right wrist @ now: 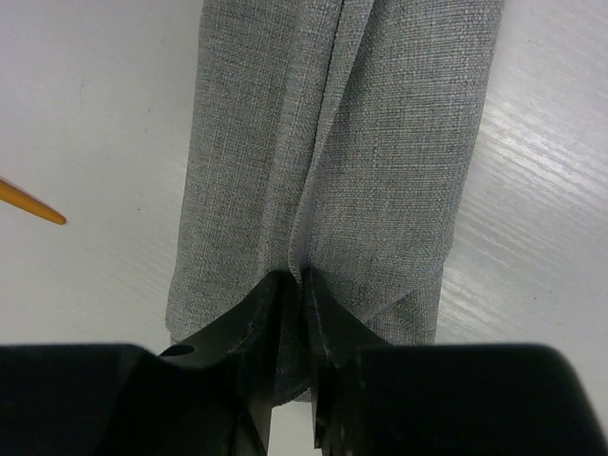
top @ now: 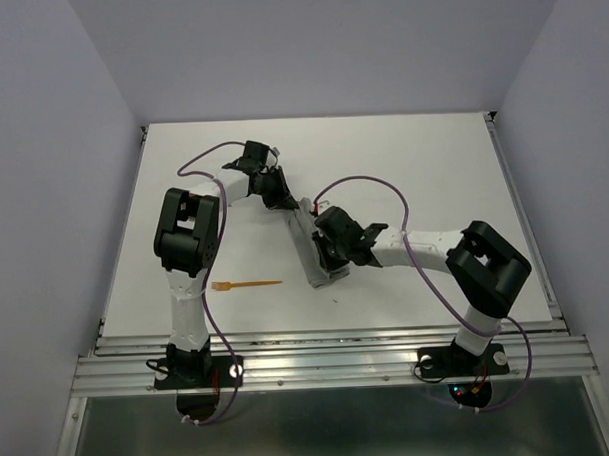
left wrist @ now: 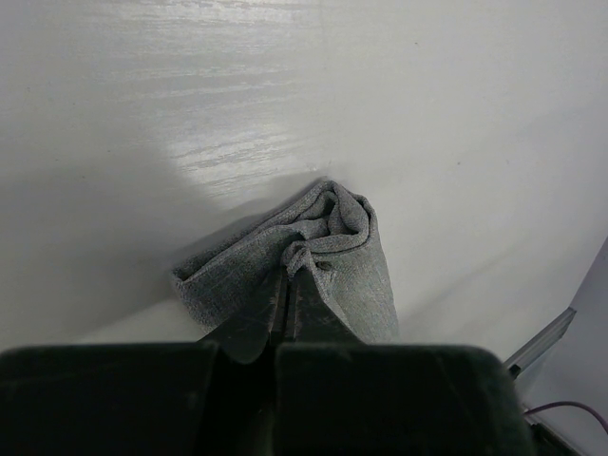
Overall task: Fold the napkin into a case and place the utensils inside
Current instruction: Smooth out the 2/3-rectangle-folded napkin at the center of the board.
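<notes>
Both my jaws are clenching opposite ends of the folded napkin [right wrist: 380, 142] on the table [top: 402, 155]. I am finishing the case fold; next, the fork [top: 248, 284] lying apart needs an open mouth.

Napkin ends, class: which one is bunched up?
The napkin has its far end, held by the left gripper, crumpled into a bunch, while the right gripper holds a flat, smooth end.
</notes>
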Robot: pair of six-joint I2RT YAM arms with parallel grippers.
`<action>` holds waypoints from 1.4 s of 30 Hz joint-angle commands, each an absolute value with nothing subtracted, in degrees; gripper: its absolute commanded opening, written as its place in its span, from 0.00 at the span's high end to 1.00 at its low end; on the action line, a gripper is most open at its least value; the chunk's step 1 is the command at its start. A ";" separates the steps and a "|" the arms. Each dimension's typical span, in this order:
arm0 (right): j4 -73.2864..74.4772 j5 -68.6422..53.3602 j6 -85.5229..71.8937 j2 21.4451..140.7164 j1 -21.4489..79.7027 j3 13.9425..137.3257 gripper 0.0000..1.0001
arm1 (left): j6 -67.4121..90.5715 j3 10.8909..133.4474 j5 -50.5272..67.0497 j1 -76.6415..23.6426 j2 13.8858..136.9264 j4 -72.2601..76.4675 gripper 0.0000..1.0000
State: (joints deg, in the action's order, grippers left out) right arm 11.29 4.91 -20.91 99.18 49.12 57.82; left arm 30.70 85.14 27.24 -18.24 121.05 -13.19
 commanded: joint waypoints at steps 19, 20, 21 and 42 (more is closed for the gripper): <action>14.77 13.27 -17.84 103.08 47.38 74.61 0.40 | 29.53 84.64 27.69 -17.93 119.97 -13.53 1.00; 14.85 13.01 -17.84 103.88 47.37 75.58 0.40 | 29.44 84.55 27.69 -17.93 119.88 -13.54 1.00; 14.77 12.83 -17.75 105.63 46.76 77.33 0.40 | 29.44 84.55 27.69 -17.84 119.88 -13.54 1.00; 14.85 13.53 -17.40 118.39 45.09 88.85 0.55 | 29.36 84.02 28.13 -17.93 119.71 -13.18 1.00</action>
